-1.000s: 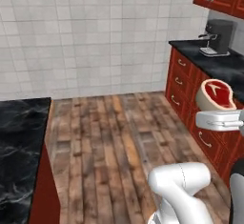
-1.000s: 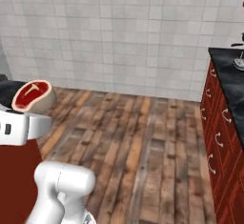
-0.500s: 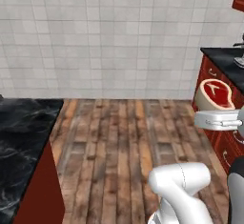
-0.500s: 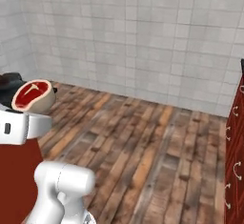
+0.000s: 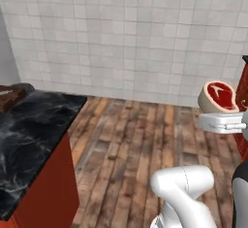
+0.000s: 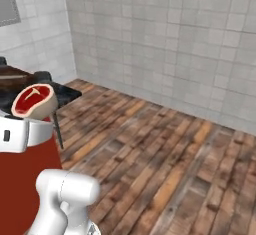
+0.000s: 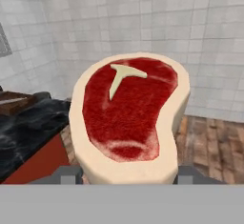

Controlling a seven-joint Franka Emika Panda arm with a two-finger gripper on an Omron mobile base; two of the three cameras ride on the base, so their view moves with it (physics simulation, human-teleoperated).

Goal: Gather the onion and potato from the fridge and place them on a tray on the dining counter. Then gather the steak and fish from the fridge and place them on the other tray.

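Observation:
A raw red steak [image 7: 127,113] with a cream fat rim and a T-shaped bone stands on edge between my fingers. My gripper [image 7: 128,176] is shut on the steak, holding it by its lower edge. In the base views the steak [image 5: 219,96] [image 6: 33,100] rides above the white hand, in the air over the floor. The dining counter [image 5: 34,135] of black veined marble lies to the left. A reddish-brown tray [image 5: 10,96] [image 6: 12,78] rests on its far end, apart from the gripper. The fridge, onion, potato and fish are out of view.
A grey tiled wall [image 5: 131,33] closes the room ahead, with a wooden plank floor [image 5: 140,139] in front of it. The counter has a red side panel [image 5: 48,193]. A sliver of red cabinet [image 5: 244,86] shows at the right edge.
The whole scene has slid to the right as the base turns left. The tray has come into view and the red cabinets have nearly left. The steak stays gripped.

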